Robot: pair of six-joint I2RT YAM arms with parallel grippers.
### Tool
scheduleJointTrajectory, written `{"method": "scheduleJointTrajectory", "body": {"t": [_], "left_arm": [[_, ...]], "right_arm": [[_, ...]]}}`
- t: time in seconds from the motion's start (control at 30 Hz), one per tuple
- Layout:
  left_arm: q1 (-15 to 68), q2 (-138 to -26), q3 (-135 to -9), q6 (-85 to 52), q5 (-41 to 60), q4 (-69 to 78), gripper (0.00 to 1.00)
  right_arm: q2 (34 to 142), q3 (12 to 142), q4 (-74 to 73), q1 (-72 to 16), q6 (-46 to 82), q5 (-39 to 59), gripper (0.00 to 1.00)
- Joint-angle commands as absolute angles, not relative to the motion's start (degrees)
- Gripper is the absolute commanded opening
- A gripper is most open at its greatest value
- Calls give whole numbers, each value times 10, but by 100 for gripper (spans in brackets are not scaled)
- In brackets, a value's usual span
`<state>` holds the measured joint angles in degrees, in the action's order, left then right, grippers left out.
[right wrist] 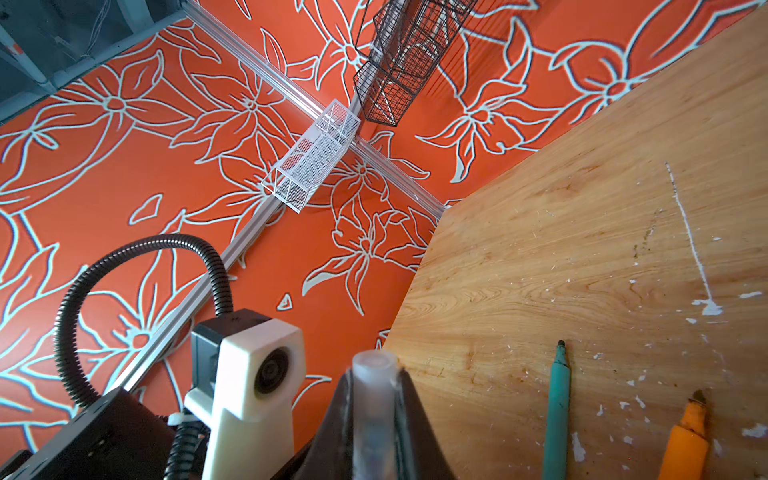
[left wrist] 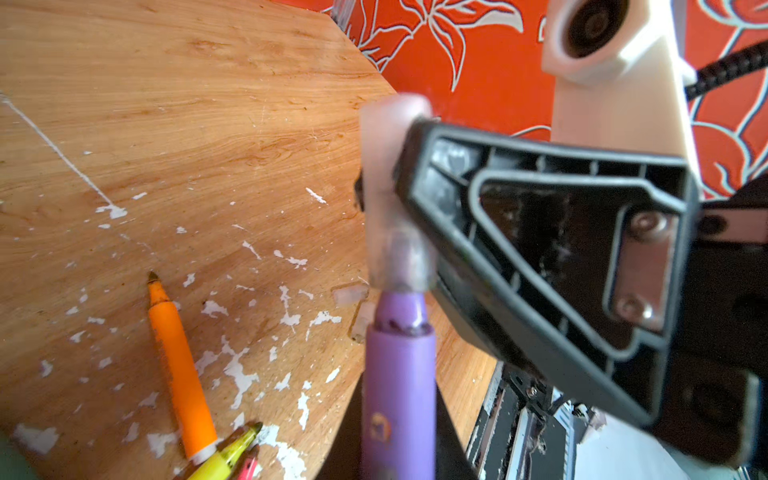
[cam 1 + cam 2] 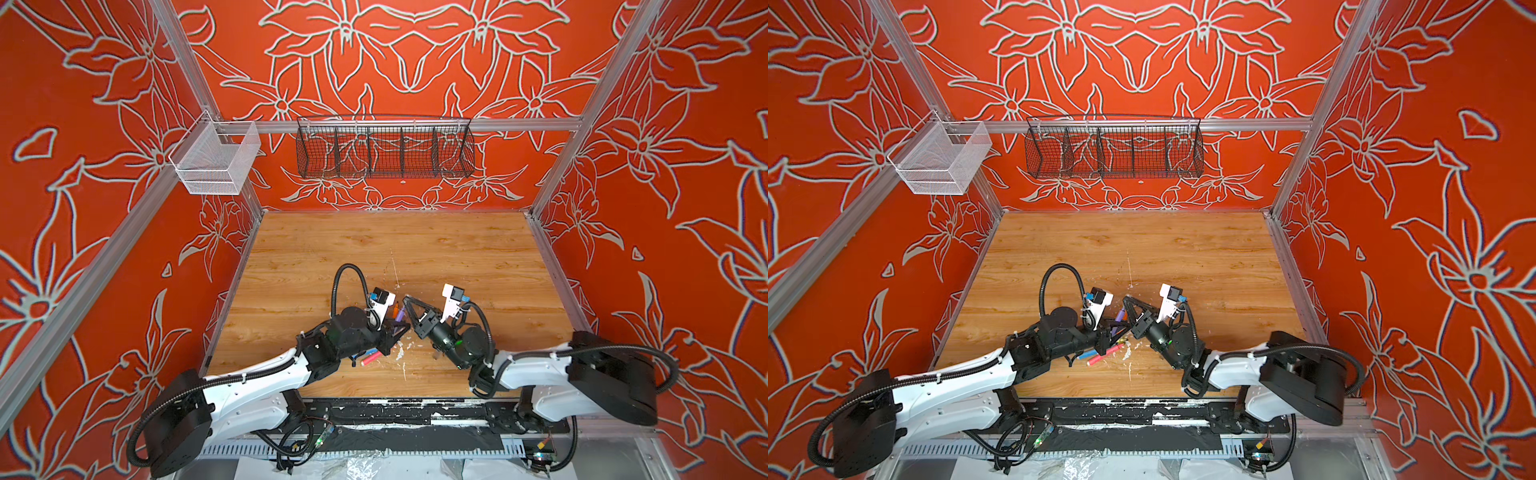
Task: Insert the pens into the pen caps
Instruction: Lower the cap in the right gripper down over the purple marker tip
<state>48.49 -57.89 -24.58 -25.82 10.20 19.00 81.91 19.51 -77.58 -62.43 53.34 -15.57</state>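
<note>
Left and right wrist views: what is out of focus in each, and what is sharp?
Left wrist view: the translucent greyish plastic cap and purple plastic marker pen are blurred; the orange marker pen on the wooden table is sharp. Right wrist view: the same cap between black fingers is soft; the green marker pen is sharp.

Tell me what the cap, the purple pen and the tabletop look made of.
The cap looks like frosted translucent plastic; the pen's tip shows blurred through it. The purple pen: opaque plastic, smooth satin sheen. The tabletop: matte wood grain, solid or laminate, cannot tell.
</note>
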Motion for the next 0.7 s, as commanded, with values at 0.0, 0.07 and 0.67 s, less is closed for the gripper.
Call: {"method": "scheduleJointTrajectory", "body": {"t": [0.0,0.07,0.67], "left_arm": [[484,-543,-259,-259,136,270,0],[483,-533,-256,-257,128,264,0],[443,-460,-226,-268,151,270,0]], "right_arm": [[866,240,-809,-672,543,-54,0],[878,249,-808,-677,540,-60,0],[831,306,-629,-759,518,-143,16]]}}
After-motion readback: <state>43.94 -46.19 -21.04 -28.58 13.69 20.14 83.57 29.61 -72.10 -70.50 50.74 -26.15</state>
